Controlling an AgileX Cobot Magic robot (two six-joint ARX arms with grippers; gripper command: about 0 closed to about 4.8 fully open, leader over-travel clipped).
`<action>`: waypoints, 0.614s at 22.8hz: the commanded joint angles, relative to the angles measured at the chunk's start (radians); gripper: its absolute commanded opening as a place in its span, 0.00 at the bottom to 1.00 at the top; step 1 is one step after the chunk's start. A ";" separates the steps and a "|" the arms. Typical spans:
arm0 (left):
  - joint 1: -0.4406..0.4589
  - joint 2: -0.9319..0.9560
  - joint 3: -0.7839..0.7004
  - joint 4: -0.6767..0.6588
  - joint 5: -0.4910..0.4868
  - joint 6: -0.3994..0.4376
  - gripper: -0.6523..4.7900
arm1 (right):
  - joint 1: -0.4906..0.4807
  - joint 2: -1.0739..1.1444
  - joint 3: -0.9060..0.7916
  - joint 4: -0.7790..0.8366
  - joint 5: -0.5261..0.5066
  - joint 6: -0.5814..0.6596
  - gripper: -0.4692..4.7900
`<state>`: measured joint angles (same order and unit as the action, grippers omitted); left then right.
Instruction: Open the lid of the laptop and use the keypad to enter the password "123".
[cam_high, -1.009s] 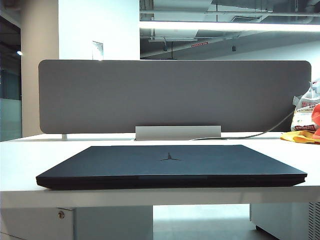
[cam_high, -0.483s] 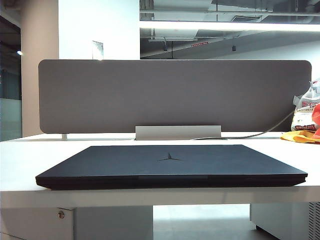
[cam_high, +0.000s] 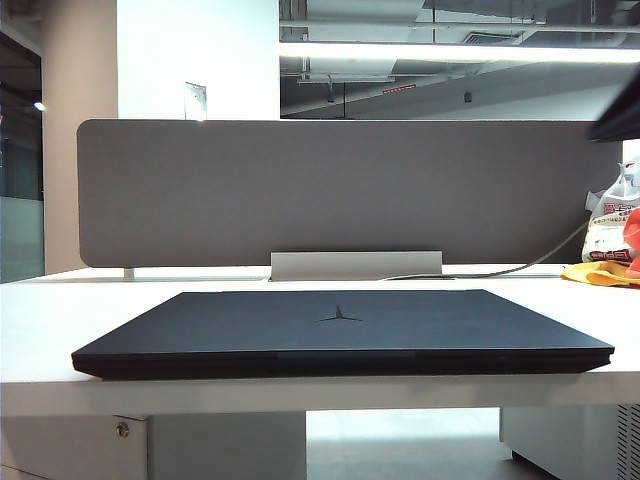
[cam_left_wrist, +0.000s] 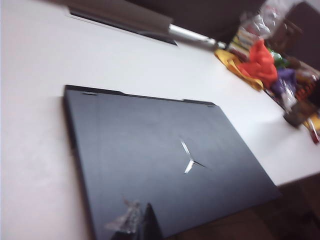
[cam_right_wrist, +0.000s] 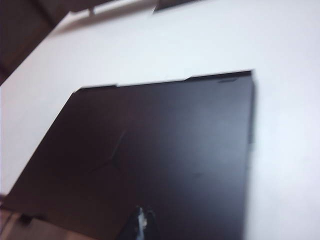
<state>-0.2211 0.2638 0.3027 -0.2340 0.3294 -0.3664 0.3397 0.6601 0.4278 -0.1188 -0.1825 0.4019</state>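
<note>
White desk (cam_high: 40, 330) bears shut laptop (cam_high: 340, 330); both tools (cam_left_wrist: 137, 225) (cam_right_wrist: 141, 222) above.

A dark, blurred shape (cam_high: 622, 120) has come into the exterior view at about two o'clock, at the right edge in front of the grey divider (cam_high: 350, 190); neither earlier picture showed it. It looks like part of the right arm, though it is too blurred to make out any detail.
</note>
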 joint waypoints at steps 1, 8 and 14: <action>-0.060 0.085 0.111 -0.043 -0.018 0.080 0.12 | 0.036 0.120 0.056 0.026 -0.003 0.071 0.08; -0.195 0.216 0.364 -0.249 -0.195 0.248 0.11 | 0.041 0.209 0.064 0.038 -0.060 0.167 0.25; -0.345 0.330 0.481 -0.301 -0.331 0.309 0.11 | 0.052 0.234 0.051 0.038 -0.138 0.284 0.53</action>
<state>-0.5426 0.5701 0.7750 -0.5243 0.0368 -0.0803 0.3855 0.8875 0.4828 -0.0952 -0.3096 0.6441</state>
